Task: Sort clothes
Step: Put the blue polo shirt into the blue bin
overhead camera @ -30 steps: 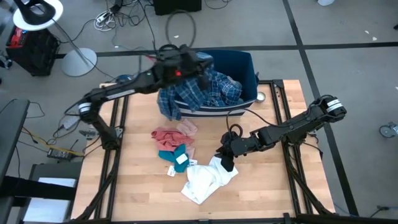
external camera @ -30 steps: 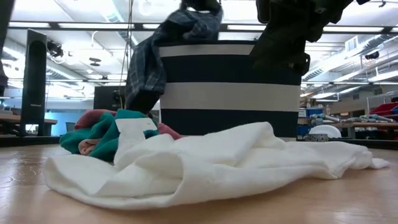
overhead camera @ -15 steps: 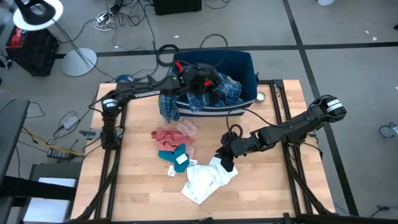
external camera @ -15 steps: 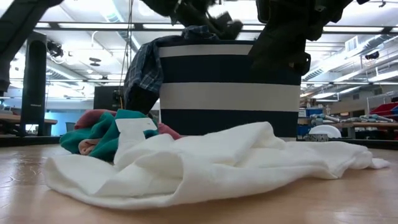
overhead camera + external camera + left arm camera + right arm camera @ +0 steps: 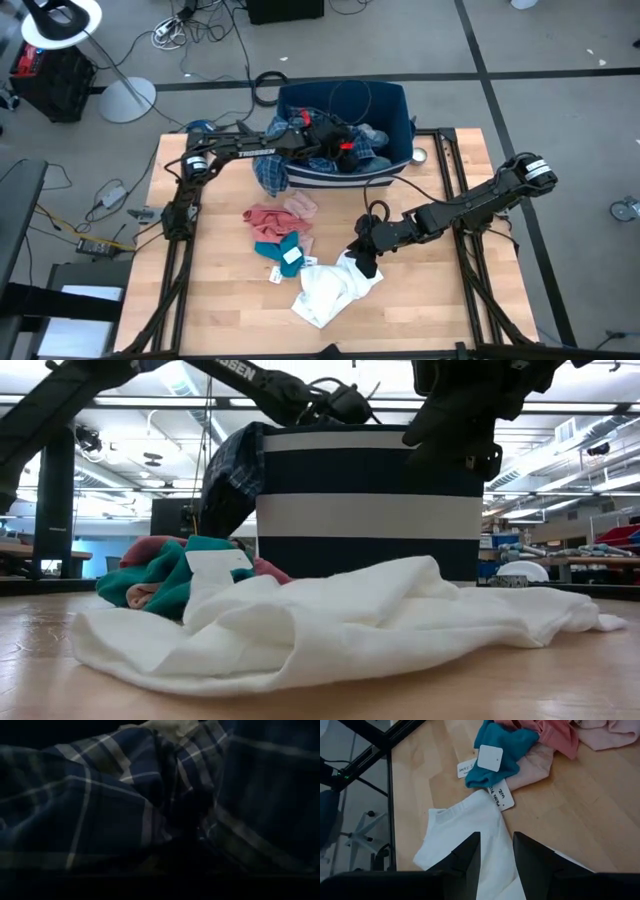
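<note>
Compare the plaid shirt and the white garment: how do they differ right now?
The plaid shirt is blue-checked and hangs over the bin rim; the white garment is plain and lies crumpled on the table. The left gripper is over the shirt inside the bin; the right gripper hovers open over the white one. Both are soft fabric.

— Overhead view: evenly lit, soft, with only faint shadows under the arms on the table (image 5: 420, 290).
— Low view: bright ceiling lights (image 5: 150, 410) behind, glare up top, bin (image 5: 365, 500) and arms in silhouette; white cloth (image 5: 330, 625) close and slightly soft.
— Left wrist view?
— Very dim, nearly black; plaid shirt (image 5: 115, 805) barely lit, blurred, pressed against the lens.
— Right wrist view: bright and sharp on the wood, fingers (image 5: 465, 857) dark and out of focus.
</note>
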